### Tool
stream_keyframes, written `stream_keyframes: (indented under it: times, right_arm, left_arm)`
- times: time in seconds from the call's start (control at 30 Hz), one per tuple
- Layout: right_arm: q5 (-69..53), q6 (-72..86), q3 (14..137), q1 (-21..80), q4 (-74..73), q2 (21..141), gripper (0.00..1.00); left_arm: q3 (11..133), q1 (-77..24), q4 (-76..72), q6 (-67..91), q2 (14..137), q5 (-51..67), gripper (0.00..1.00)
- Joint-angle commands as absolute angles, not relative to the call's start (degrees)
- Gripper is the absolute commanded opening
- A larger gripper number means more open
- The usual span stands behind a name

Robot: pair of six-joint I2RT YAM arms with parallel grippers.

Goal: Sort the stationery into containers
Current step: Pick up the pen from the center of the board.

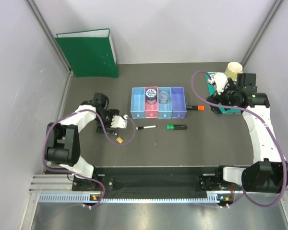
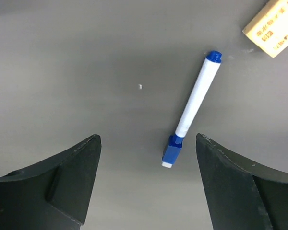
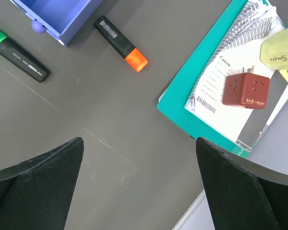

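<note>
The joined row of bins (image 1: 138,109) stands mid-table: light blue, pink, light blue, purple (image 3: 62,14). A dark jar (image 1: 151,95) sits in the pink bin and a clear jar (image 1: 164,97) in the third. A black-capped pen (image 1: 145,128), a green highlighter (image 1: 176,127) and an orange highlighter (image 1: 194,108) lie on the table. My left gripper (image 1: 118,122) is open and empty above a blue-capped pen (image 2: 192,108), whose cap lies between the fingers (image 2: 146,139). A tan eraser (image 2: 273,26) lies beside it. My right gripper (image 3: 139,141) is open and empty, right of the orange highlighter (image 3: 121,43).
A teal tray (image 3: 192,110) at the right holds a booklet and a red cube (image 3: 246,90), with a cream mug (image 1: 234,70) behind. A green binder (image 1: 89,55) leans at the back left. Walls enclose the table.
</note>
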State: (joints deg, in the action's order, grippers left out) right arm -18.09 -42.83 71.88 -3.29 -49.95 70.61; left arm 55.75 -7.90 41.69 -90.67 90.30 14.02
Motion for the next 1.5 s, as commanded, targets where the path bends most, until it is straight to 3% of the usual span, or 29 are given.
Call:
stream_keyframes:
  times: [0.0, 0.17, 0.33, 0.5, 0.53, 0.67, 0.8, 1.07, 1.17, 1.37, 1.47]
  right_arm:
    - [-19.9, -41.6, 71.6, -4.0, -50.2, 68.3, 0.99]
    - [-20.4, -40.7, 72.0, -4.0, -50.3, 68.4, 1.0]
    - [-20.4, -40.4, 71.8, -4.0, -50.5, 67.7, 1.0]
    - [-20.3, -39.6, 71.6, -4.0, -50.1, 67.2, 1.0]
    - [-20.3, -39.5, 71.6, -4.0, -50.0, 67.2, 1.0]
    - [-20.2, -39.1, 71.5, -4.0, -49.6, 66.9, 1.0]
    - [-20.0, -39.0, 70.9, -4.0, -49.2, 66.5, 1.0]
    - [-20.0, -37.4, 70.8, -4.0, -48.5, 66.5, 1.0]
    - [-20.2, -36.4, 70.8, -4.0, -47.8, 66.7, 1.0]
    - [-20.7, -34.5, 68.7, -4.0, -46.7, 65.2, 1.0]
    - [-20.5, -34.5, 67.4, -4.0, -46.4, 64.2, 1.0]
  left_arm:
    - [54.1, -7.5, 43.0, -93.9, 91.0, 13.8, 0.84]
    - [52.6, -6.9, 41.5, -95.0, 92.2, 12.7, 0.81]
    - [51.8, -6.2, 41.4, -96.9, 94.1, 11.3, 0.7]
    - [51.6, -6.1, 41.4, -97.5, 95.7, 11.0, 0.38]
    - [51.7, -6.1, 41.2, -97.4, 95.9, 11.0, 0.24]
    - [52.2, -6.1, 42.0, -96.6, 96.0, 12.0, 0.0]
    - [54.3, -6.2, 45.4, -93.6, 93.8, 15.7, 0.0]
    - [68.5, -6.2, 56.3, -77.0, 86.7, 42.1, 0.0]
    - [72.7, -7.1, 49.5, -63.5, 87.2, 46.7, 0.0]
    - [79.4, -10.5, 29.8, -21.0, 94.1, 46.7, 0.0]
    - [81.5, -12.4, 22.2, -8.1, 97.5, 46.0, 0.0]
